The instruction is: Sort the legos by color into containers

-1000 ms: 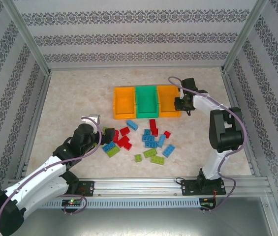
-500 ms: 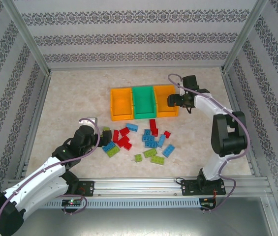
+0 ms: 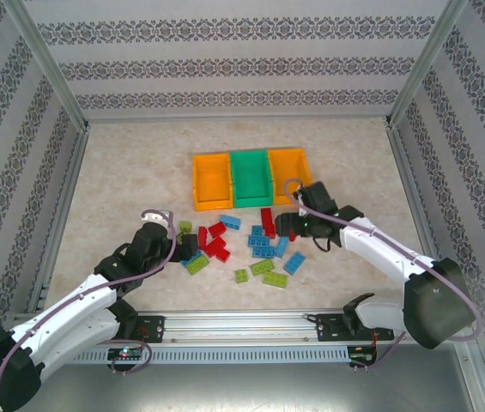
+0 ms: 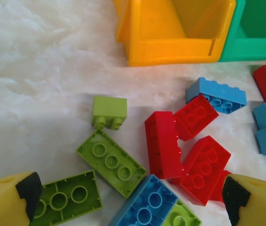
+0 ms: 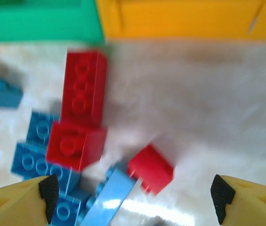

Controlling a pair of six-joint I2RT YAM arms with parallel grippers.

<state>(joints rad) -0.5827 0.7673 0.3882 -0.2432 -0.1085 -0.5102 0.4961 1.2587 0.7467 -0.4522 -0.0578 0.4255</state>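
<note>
- Swung down from the right orange bin [image 3: 302, 159] since a second ago, the right gripper [image 3: 287, 225] now hangs over the 3 o'clock edge of the legos [image 3: 251, 245]. Its jaws are spread wide with nothing between them.
- That reads as one drop finished and a fresh pick starting. I cannot tell whether a brick lies in that bin.
- The containers [image 3: 251, 202] have slid a touch toward 9 o'clock in that time, but the row still sits at 12 o'clock of the pile.
- The left gripper [image 3: 189, 245] has hardly shifted. It waits at the pile's 9 o'clock edge, released and empty.
- In the blurred right wrist view, a small red brick [image 5: 150, 168] lies just ahead of the open right gripper [image 5: 133, 190]. A tilted blue brick [image 5: 109, 193] touches it at 9 o'clock and may get caught in the pinch.
- A long red brick [image 5: 83, 87] lies at 11 o'clock, near the bins.
- Ahead of the left gripper [image 4: 130, 193], a lime brick [image 4: 111, 162] lies studs-down against a blue one [image 4: 144, 207].
- Two red bricks [image 4: 163, 143] crowd in at its 2 o'clock, so a clean grasp there looks tight.
</note>
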